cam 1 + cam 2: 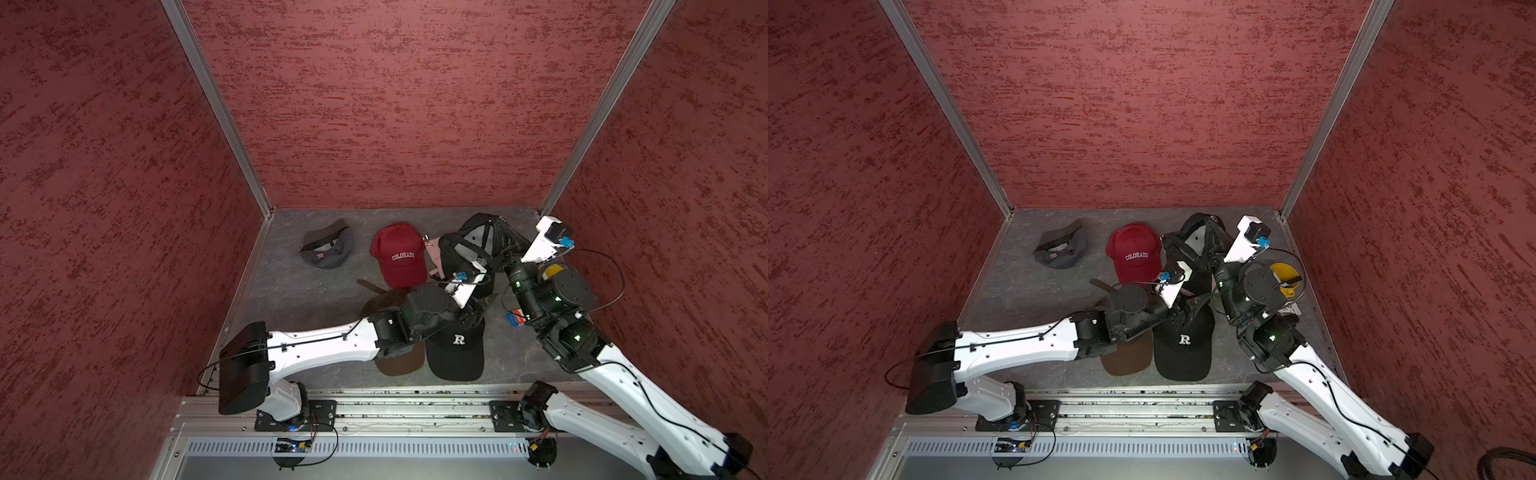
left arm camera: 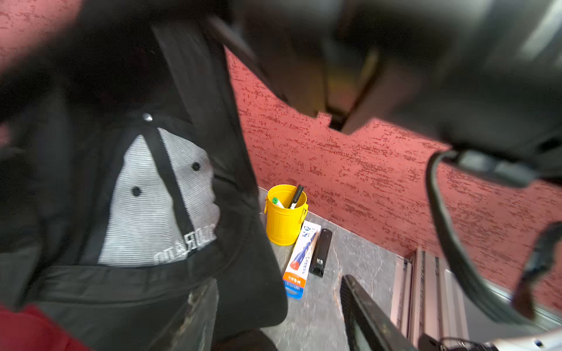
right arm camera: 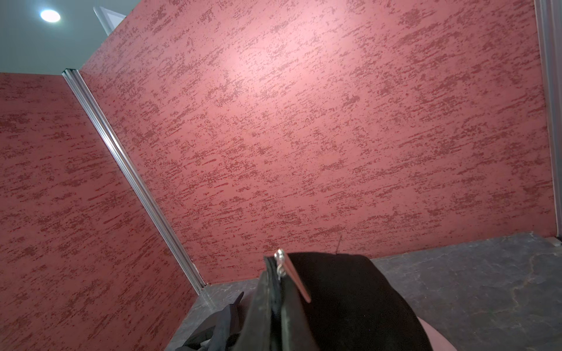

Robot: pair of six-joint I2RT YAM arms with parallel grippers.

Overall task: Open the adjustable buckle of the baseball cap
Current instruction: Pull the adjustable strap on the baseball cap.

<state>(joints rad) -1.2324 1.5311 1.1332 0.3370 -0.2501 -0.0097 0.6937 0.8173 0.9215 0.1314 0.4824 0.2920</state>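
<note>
- We saw a black baseball cap (image 2: pixel 143 212) with finely striped grey-white lining.
- We noted a red cap (image 1: pixel 399 255) lettered in white, a second black cap (image 1: pixel 457 353) with a white R, a brown cap (image 1: pixel 401 362) and a grey cap (image 1: pixel 328 249).
- We saw a yellow bucket (image 2: pixel 282 226), mottled red walls (image 1: pixel 395 104) and a veined grey worktop (image 1: pixel 299 299).

Open desk (image 1: pixel 291 299) on the left, between the grey cap (image 1: pixel 326 249) and the front rail (image 1: pixel 395 409). Centre's jammed: red cap (image 1: pixel 401 257), brown cap (image 1: pixel 399 363), black R cap (image 1: pixel 457 353) packed close, raised black-and-white cap (image 1: pixel 473 245) behind. Right wall's (image 1: pixel 665 208) tight too: yellow bin (image 1: pixel 1283 276), box (image 2: pixel 301 258), stapler (image 2: pixel 320 252) lined along it.
</note>
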